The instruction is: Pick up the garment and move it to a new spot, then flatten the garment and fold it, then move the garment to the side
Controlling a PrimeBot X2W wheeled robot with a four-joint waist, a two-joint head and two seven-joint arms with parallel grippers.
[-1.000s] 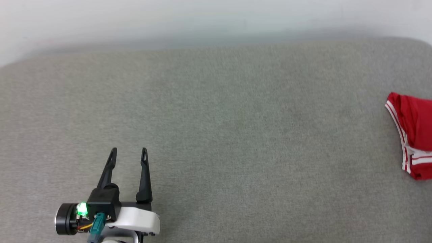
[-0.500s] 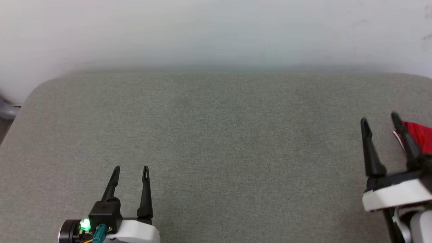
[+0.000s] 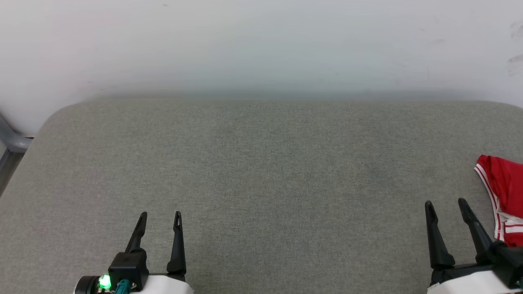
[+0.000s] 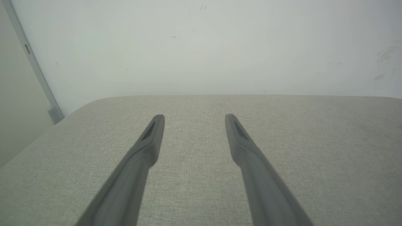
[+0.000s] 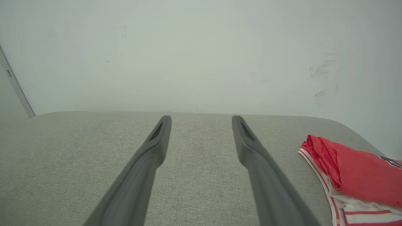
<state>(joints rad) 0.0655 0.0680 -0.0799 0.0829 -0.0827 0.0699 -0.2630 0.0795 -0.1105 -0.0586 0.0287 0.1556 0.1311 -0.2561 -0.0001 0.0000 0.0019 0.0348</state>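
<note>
One red jersey shirt with red-and-white striped trim [image 3: 504, 192] lies folded at 3 o'clock on the flat grey cloth surface [image 3: 261, 171]. The black letters on it are cut off, so I cannot read them. There are two grippers. The left gripper [image 3: 160, 213] is at 8 o'clock and the right gripper [image 3: 445, 201] is at 4 o'clock, near the shirt. Both have their two fingers spread apart, holding nothing.
</note>
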